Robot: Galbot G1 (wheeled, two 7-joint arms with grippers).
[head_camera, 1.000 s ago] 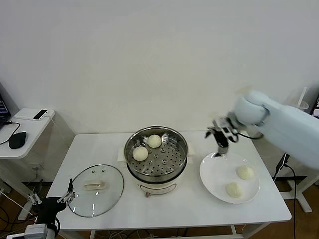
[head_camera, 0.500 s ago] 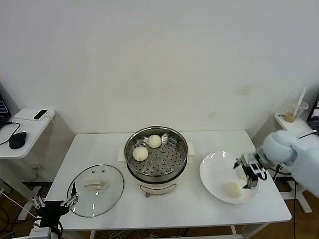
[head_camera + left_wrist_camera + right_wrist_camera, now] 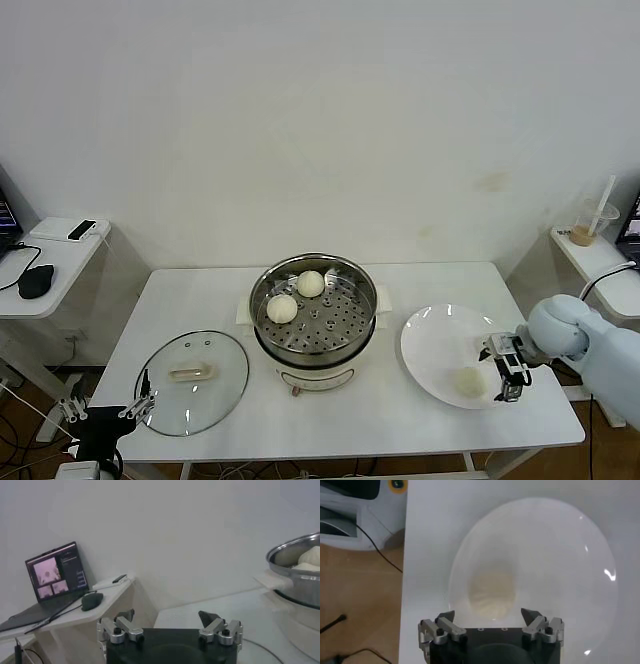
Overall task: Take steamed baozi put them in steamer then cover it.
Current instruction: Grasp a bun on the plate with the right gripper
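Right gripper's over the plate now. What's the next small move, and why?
Probably move the right gripper left across the plate to the baozi and close on it. Its fingers are open with the bun ahead of them on the plate, not yet held. Two baozi already sit in the steamer; another bun waits on the plate. The left gripper is parked by the cover.

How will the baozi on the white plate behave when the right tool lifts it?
The baozi looks round and smooth, so it may roll on the glossy plate if nudged. It seems soft and small, probably light, so the open right tool should squeeze gently. Left tool idles near the lid.
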